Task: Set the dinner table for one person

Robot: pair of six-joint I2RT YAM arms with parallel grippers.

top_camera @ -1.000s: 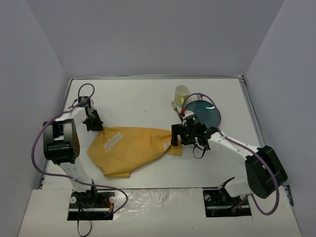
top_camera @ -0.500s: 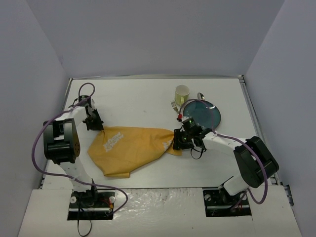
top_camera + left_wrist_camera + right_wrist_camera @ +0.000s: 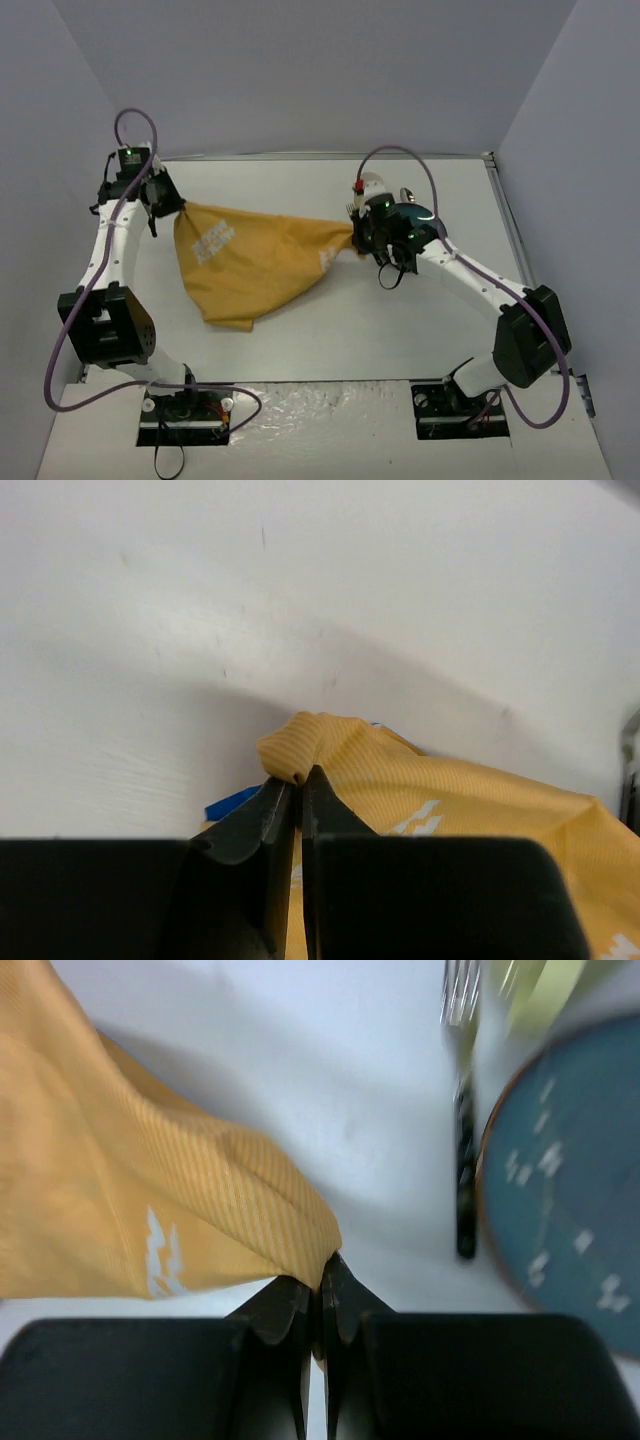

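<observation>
White lettering marks the orange mat point(image 3: 250, 262) in two spots, near its 10 and 3 o'clock corners, too creased and small to read. The white surface point(image 3: 330, 330) fills the top view, its long axis running 9 to 3 o'clock, with thin metal strips along the 12 and 3 o'clock edges. The left pincer point(image 3: 172, 208) is clamped tight on the mat's 10 o'clock corner. The right pincer point(image 3: 358, 238) pinches the 3 o'clock corner the same way. The cloth is drawn between them, a loose point sagging toward 6. Near the right pincer, toward 1 o'clock, sit a dark blue plate point(image 3: 420, 222), a fork point(image 3: 351, 210) by its 9 o'clock rim and a pale cup point(image 3: 372, 184), partly hidden by the arm
</observation>
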